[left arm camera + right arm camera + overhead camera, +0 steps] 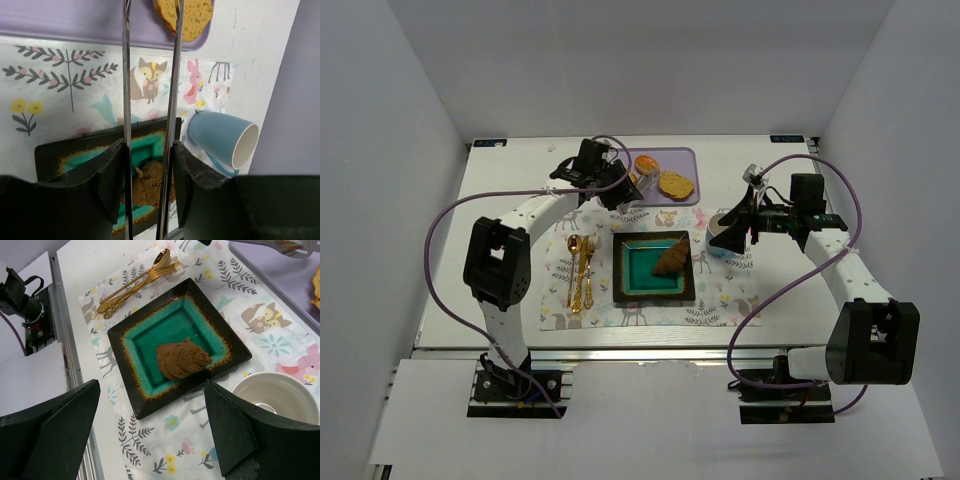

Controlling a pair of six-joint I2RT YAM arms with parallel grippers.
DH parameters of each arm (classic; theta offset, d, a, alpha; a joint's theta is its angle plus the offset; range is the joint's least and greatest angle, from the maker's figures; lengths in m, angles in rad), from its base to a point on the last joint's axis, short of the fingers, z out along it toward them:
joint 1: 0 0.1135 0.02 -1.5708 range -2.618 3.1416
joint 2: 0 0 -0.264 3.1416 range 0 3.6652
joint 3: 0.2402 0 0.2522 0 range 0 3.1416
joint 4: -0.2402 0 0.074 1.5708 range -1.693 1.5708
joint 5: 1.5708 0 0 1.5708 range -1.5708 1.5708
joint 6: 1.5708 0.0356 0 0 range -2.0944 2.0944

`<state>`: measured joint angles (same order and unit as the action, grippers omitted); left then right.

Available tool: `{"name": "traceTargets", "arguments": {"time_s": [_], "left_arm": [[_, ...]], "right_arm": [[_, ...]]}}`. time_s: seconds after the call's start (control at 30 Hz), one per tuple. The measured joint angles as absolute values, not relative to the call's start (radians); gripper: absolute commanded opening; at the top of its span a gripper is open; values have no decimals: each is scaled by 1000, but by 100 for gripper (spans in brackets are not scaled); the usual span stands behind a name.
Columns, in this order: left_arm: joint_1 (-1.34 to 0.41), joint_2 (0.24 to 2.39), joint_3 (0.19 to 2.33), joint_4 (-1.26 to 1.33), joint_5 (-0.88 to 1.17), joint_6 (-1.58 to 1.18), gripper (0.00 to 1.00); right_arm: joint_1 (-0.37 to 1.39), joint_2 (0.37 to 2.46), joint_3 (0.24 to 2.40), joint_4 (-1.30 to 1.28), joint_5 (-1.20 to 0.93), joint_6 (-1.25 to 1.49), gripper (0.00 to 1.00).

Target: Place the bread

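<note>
My left gripper (610,180) is shut on metal tongs (126,75), its fingers (112,170) pressing the two blades. The tongs' tips reach the purple tray (685,158), and one blade crosses the toasted bread slice (192,17), which also shows in the top view (675,184). A second bread piece (646,163) lies on the tray's far left. A brown bread (671,257) lies on the teal square plate (620,270), seen too in the right wrist view (182,358). My right gripper (745,215) is open and empty above the plate's right edge and the mug.
A blue mug (725,232) stands right of the plate under my right gripper; its white inside shows in the right wrist view (277,395). Gold cutlery (580,270) lies left of the plate on the patterned placemat (720,305). White walls enclose the table.
</note>
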<state>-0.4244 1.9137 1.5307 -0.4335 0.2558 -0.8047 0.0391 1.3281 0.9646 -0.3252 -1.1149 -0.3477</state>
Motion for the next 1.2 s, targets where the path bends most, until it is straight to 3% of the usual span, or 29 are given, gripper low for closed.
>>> {"name": "traceTargets", "arguments": {"time_s": [0.43, 0.57, 0.9, 1.2], "left_arm": [[-424, 2039, 1647, -460, 277, -796, 49], [-423, 2054, 1654, -462, 289, -794, 40], [-422, 2055, 1644, -433, 350, -795, 6], [-401, 1936, 1578, -381, 379, -849, 0]], "right_arm": [[39, 1328, 965, -312, -1115, -345, 89], [39, 1328, 965, -312, -1115, -344, 89], [38, 1328, 965, -312, -1115, -343, 89], [34, 1328, 965, -311, -1116, -343, 89]]}}
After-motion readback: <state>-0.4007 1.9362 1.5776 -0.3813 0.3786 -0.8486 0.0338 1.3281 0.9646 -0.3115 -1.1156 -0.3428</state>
